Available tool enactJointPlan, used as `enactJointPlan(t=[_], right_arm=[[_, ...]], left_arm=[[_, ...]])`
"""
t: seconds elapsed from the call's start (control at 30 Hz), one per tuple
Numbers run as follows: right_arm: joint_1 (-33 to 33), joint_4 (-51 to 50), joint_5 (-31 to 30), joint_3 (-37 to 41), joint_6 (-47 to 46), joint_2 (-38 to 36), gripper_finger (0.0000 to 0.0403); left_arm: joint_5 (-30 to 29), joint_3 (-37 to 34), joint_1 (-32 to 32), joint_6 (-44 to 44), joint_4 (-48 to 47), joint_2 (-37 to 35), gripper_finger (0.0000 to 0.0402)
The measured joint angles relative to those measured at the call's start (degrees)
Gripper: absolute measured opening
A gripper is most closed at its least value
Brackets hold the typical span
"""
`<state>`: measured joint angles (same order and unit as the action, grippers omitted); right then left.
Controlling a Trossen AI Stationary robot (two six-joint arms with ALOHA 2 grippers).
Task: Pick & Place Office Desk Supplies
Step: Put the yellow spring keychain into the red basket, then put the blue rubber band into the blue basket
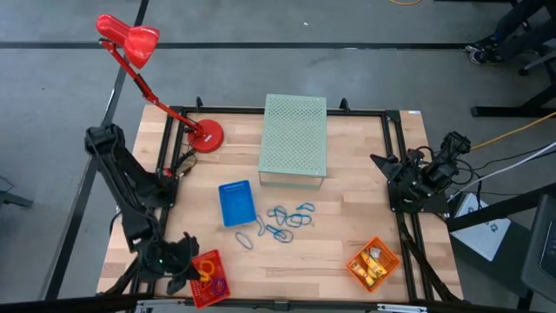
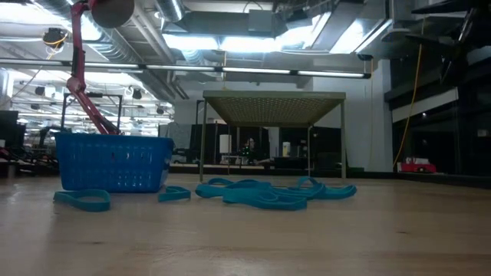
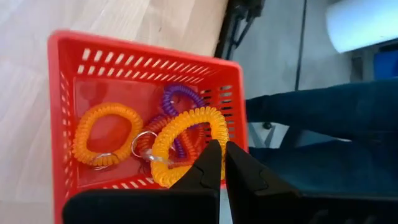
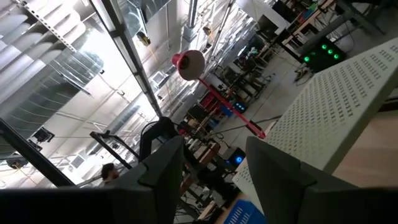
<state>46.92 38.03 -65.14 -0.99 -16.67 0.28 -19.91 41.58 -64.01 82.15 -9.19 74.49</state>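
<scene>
Orange coil (image 3: 186,140) hangs nearest the left wrist camera, above the red basket (image 3: 62,87) at the table's (image 1: 347,226) front left corner. Left fingers (image 3: 208,168), pressed together, pinch its rim. If they lift, the coil should rise with them, clear of the purple coil (image 3: 180,99) and keyring (image 3: 144,143), and leave the light basket behind. Blue loops (image 1: 291,217) lie loose mid-table, beside the blue basket (image 1: 236,203). At the right edge, the right gripper (image 4: 214,158) waits, fingers apart, empty.
</scene>
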Motion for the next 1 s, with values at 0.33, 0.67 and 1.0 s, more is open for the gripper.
enactJointPlan(t=[0.33, 0.67, 1.0], right_arm=[[0.0, -1.0, 0.1, 0.0, -2.4, 0.0, 0.0178], [0.0, -1.9, 0.4, 0.0, -2.4, 0.0, 0.0178], [0.0, -1.9, 3.7, 0.0, -3.9, 0.0, 0.0178]], left_arm=[[0.2, 0.0, 1.1, 5.1, 6.6, 6.1, 0.006], [-1.4, 0.0, 3.4, 5.8, 10.5, 6.0, 0.0137], [-15.5, 0.0, 11.4, -12.7, 23.3, -2.5, 0.013]])
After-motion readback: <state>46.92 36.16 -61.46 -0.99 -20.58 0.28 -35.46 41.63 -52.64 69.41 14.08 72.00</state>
